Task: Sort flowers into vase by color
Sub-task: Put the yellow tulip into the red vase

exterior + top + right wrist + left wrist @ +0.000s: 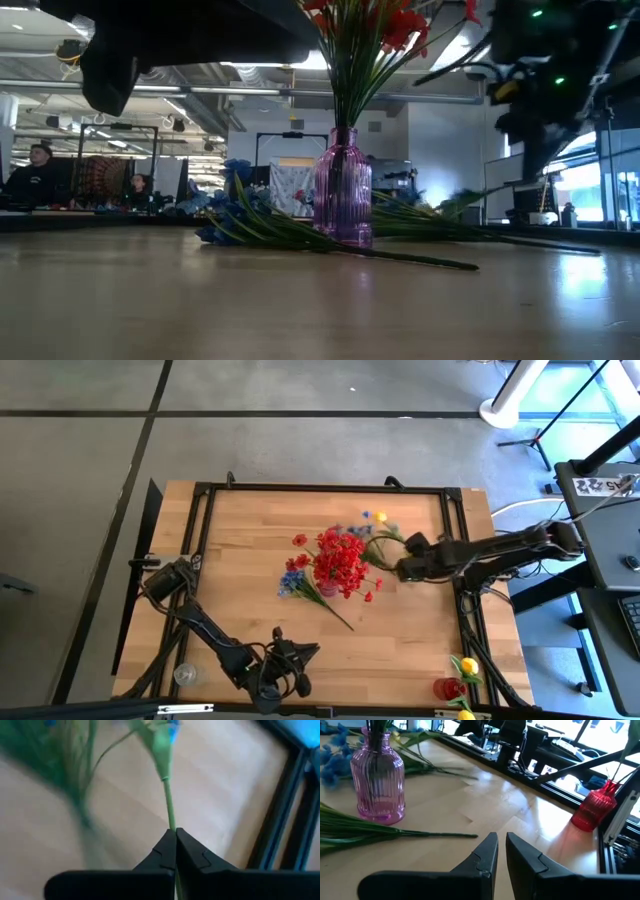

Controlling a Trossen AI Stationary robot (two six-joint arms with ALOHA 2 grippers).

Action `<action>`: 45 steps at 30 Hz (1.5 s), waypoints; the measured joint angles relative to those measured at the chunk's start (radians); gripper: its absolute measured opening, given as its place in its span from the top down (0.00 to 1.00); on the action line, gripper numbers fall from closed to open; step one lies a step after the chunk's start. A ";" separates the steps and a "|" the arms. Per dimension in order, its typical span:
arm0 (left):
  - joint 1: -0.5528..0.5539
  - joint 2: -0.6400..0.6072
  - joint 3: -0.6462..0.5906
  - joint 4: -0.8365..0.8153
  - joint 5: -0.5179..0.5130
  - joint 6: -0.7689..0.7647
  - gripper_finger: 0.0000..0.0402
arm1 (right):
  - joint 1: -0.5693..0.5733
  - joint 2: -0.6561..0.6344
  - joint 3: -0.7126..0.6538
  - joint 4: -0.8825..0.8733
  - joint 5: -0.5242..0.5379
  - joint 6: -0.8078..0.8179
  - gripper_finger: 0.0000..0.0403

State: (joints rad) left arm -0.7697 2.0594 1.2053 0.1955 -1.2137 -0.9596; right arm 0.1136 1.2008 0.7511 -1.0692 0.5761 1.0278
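- The right hand (175, 837) has its fingers pressed together on a thin green stem (167, 800), pinching it partway along, just beside the purple vase (330, 588) at the middle of the desk (250, 530).
- The pinched stem runs straight away from the fingertips; its far end, with what looks like a yellow blossom, is too blurred to make out.
- The left hand (501, 851) waits over the near edge of the desk, its fingers nearly together with a narrow gap and nothing between them.
- Red flowers (340, 560) already stand upright in the purple vase; blue flowers (292, 582) lie flat just beside it, stems trailing across the desk.
- A yellow flower (381, 518) is on the stem the right hand holds, and a red vase (594, 809) stands at the desk's corner.
- The sprigs are probably very light and springy, so a stem likely bends or swings when lifted.
- Low on the bare stem seems the best hold, since the blossoms would crush or slip.
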 joint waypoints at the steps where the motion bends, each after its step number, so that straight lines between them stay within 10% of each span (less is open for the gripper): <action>1: -0.001 0.000 0.000 0.000 0.000 0.000 0.91 | 0.006 -0.025 -0.013 -0.012 -0.030 0.033 0.99; 5: -0.004 0.000 0.000 0.000 -0.010 0.000 0.91 | 0.018 -0.057 -0.061 -0.015 -0.263 0.070 0.99; 14: 0.006 0.000 0.000 0.000 -0.010 0.001 0.91 | 0.017 -0.011 -0.099 -0.019 -0.356 0.013 0.81; 23: 0.017 0.000 0.000 0.000 -0.007 0.001 0.91 | -0.161 0.018 -0.097 0.150 -0.179 -0.221 0.51; 35: 0.009 0.000 0.000 0.000 0.000 0.001 0.91 | -0.488 0.192 -0.125 0.457 -0.305 -0.468 0.68; 45: 0.002 0.000 0.000 -0.002 0.000 0.013 0.91 | -0.497 0.163 -0.145 0.520 -0.266 -0.495 0.97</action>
State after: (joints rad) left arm -0.7672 2.0594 1.2053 0.1932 -1.2137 -0.9466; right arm -0.3837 1.3641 0.6063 -0.5496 0.3102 0.5325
